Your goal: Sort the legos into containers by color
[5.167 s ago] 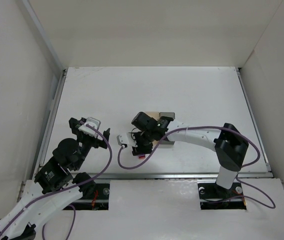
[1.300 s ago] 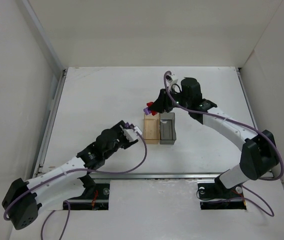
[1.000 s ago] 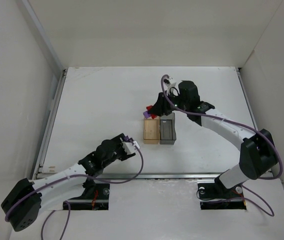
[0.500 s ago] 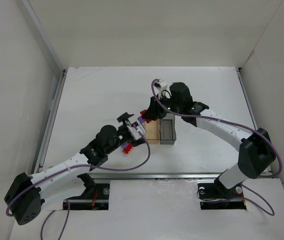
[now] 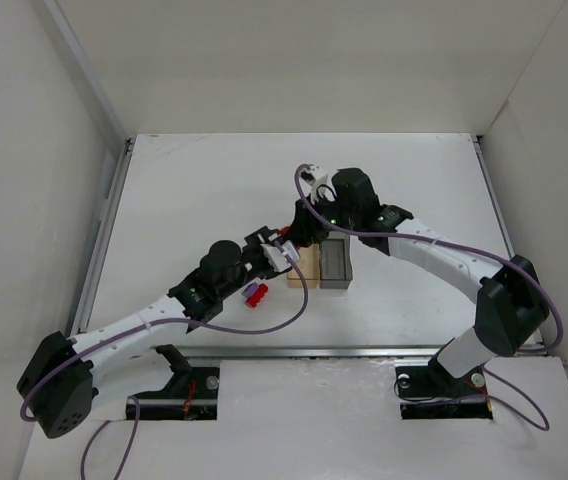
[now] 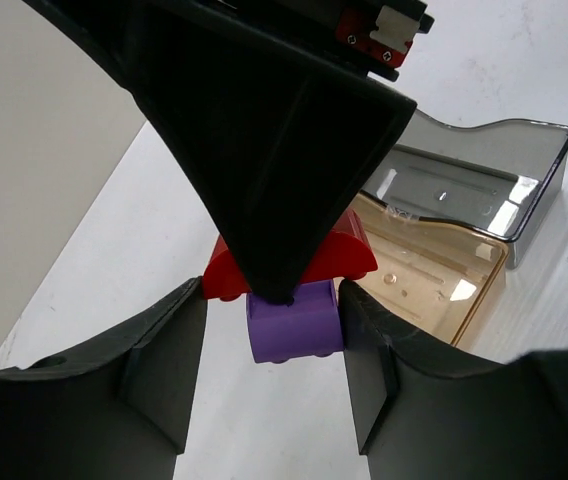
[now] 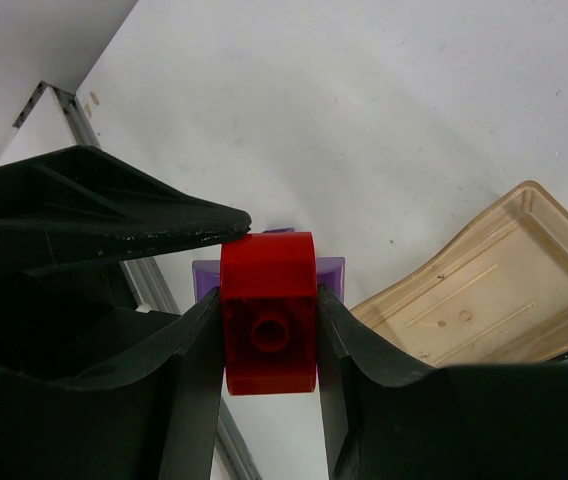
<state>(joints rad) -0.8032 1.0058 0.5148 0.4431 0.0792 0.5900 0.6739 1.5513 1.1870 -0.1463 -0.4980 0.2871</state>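
Our left hand (image 5: pixel 281 252) has moved in to meet the right hand (image 5: pixel 300 232), just beside the tan tray (image 6: pixel 434 280). The right hand is clamped on a red brick (image 7: pixel 269 325) with a purple brick (image 6: pixel 294 325) stuck to it. The left hand's jaws straddle the purple one and have just closed on it. We judge a pull-apart is coming, so that each colour can be sorted. Another pair (image 5: pixel 255 293) waits on the surface (image 5: pixel 194 190).

Red lego (image 7: pixel 268 312) glossy plastic; tan tray (image 6: pixel 429 275) translucent, shiny; grey tray (image 6: pixel 469 185) smoky, glossy; table (image 5: pixel 204 190) matt white.
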